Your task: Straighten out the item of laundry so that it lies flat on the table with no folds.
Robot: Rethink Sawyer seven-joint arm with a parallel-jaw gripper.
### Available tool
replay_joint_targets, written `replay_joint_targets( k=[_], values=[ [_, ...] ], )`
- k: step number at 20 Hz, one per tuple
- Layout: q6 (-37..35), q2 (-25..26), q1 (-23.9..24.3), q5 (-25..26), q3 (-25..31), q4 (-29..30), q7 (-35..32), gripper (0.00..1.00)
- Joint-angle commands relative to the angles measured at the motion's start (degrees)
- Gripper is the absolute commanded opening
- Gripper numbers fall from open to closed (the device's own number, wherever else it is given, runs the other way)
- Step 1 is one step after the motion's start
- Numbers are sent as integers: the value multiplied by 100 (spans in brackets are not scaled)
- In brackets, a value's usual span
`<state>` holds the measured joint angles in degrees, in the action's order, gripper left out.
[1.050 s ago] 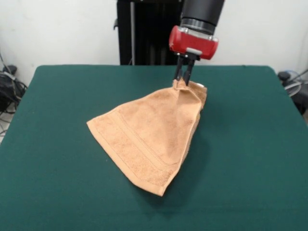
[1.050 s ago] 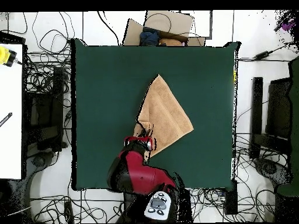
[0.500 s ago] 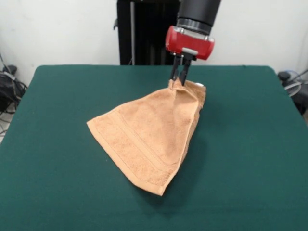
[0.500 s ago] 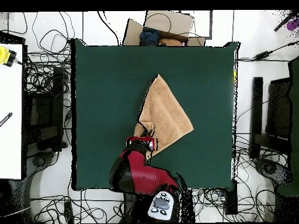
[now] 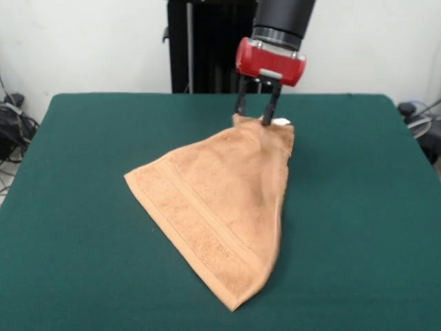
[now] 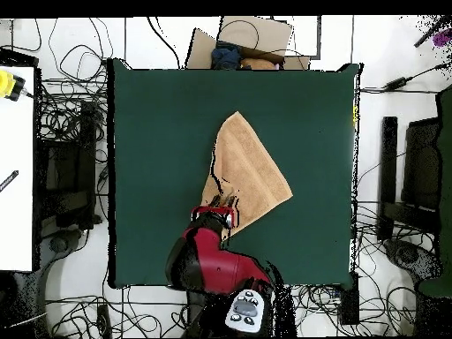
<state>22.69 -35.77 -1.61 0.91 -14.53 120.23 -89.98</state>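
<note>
The item of laundry [image 5: 220,200] is an orange-tan towel lying on the green table [image 5: 83,207] in a folded, roughly triangular shape. Its narrow end is at the far side and a banded edge runs along the near left. A small white tag [image 5: 281,122] shows at the far corner. My gripper [image 5: 253,114] stands open right over that far edge, one finger on each side of the bunched corner, no longer pinching it. From overhead, the towel [image 6: 247,172] lies mid-table [image 6: 150,132], with the gripper [image 6: 216,210] at its lower left corner.
Tangled cables [image 6: 71,115] surround the table on the floor. A cardboard box [image 6: 256,40] sits beyond the table's top edge in the overhead view, and a white surface [image 6: 16,159] stands at the left. More cables [image 5: 14,124] lie at the left in the front view.
The gripper's fingers have spread apart and let go of the towel's far corner. The towel has sunk lower and its near corner has stretched further toward the front edge.
</note>
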Motion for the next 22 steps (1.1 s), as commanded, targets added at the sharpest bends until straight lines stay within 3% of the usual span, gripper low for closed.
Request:
replay_joint_targets(
  k=[1, 13, 20, 22],
  values=[
    [-391, 109, 270, -66, 653, 323, -1466, 100],
    [-748, 11, 309, -67, 680, 236, -1216, 100],
    [-576, 111, 603, 123, 878, 176, -1258, 100],
    [-475, 397, 1048, 472, 1140, -96, -1122, 100]
  ],
)
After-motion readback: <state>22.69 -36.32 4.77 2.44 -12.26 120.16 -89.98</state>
